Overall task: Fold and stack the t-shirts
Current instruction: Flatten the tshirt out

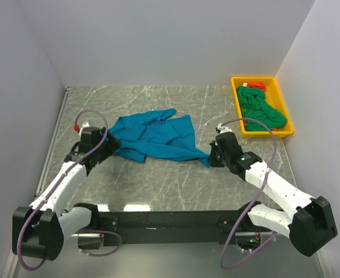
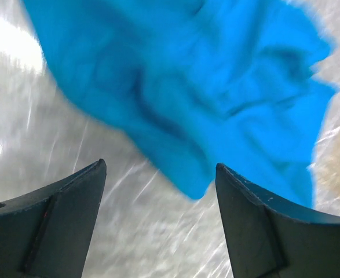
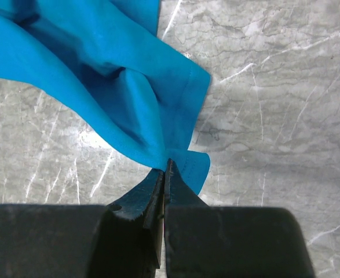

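Note:
A teal-blue t-shirt (image 1: 155, 136) lies crumpled and spread on the marble table, filling the upper part of the left wrist view (image 2: 198, 81). My left gripper (image 1: 105, 145) is at its left edge, open, with the cloth's hem just beyond the fingertips (image 2: 239, 191) and nothing between them (image 2: 160, 168). My right gripper (image 3: 165, 167) is shut on the teal t-shirt's hem corner (image 3: 190, 165) at the shirt's right end (image 1: 207, 157). A bright green t-shirt (image 1: 261, 111) and a small red-orange piece (image 1: 258, 86) lie in the yellow bin.
The yellow plastic bin (image 1: 237, 95) stands at the back right, close to the right wall. White walls enclose the table on three sides. A black rail (image 1: 170, 219) carrying the arm bases runs along the near edge.

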Motion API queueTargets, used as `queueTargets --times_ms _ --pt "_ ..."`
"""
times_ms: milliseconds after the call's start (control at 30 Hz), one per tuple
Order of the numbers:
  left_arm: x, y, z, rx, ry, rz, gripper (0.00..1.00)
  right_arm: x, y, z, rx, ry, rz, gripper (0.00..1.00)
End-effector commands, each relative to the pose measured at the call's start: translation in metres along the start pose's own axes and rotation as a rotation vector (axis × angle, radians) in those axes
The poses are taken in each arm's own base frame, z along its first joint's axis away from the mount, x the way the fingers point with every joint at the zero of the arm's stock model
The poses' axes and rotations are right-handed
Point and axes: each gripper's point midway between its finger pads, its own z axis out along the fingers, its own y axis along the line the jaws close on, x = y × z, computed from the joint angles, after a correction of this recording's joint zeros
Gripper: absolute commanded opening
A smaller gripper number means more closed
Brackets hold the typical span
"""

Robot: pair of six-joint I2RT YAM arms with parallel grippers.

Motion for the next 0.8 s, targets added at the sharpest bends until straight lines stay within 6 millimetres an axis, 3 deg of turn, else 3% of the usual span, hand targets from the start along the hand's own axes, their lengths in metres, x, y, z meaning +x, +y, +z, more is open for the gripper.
queueTargets --times_ms 0,300,567,667,767 --pt "0.01 0.011 0.002 -0.035 -0.033 -0.125 0.81 -0.008 0.003 0.002 -0.019 -0.034 0.013 0.0" --pt "0.015 0.018 0.029 -0.078 -0.034 -0.231 0.73 -0.003 0.002 0.003 -0.029 -0.039 0.007 0.0" --pt "0.009 0.015 0.047 -0.095 -0.052 -0.26 0.59 -0.001 -0.002 0.005 -0.011 -0.041 -0.002 0.0" --pt "0.014 0.018 0.053 -0.11 -0.034 -0.265 0.51 0.0 -0.003 0.006 -0.009 -0.037 -0.001 0.0" --pt "0.021 0.024 0.056 -0.122 -0.02 -0.269 0.51 -0.001 -0.003 0.006 -0.008 -0.043 -0.002 0.0"
